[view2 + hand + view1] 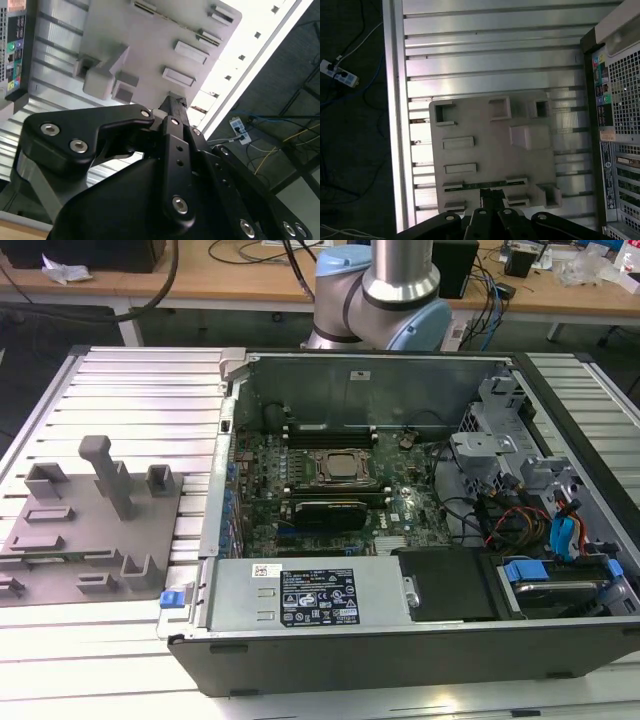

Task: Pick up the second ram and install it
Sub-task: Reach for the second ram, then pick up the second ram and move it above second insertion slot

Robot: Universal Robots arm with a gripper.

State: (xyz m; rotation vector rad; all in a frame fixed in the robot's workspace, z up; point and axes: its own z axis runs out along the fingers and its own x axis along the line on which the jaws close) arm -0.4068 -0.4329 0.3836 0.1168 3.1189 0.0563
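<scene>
The second ram [465, 185] is a thin dark strip standing on its long edge between two small brackets near the front edge of the grey fixture plate [485, 127]. In the exterior view the second ram [60, 558] shows as a dark line on that plate [70, 540], at the exterior view's left of the open computer case. My gripper [492, 193] hangs well above the plate. Its fingertips are drawn together with nothing between them, and in the first wrist view they show just short of the strip. In the second wrist view my gripper [172, 101] points down at the same plate [150, 45].
The open computer case [400, 640] holds a motherboard with a square CPU socket [338, 466] and memory slots [330, 430] beside it. A tall grey post [110, 475] and small blocks rise from the fixture plate. The ribbed metal table [490, 60] ends close beyond the plate.
</scene>
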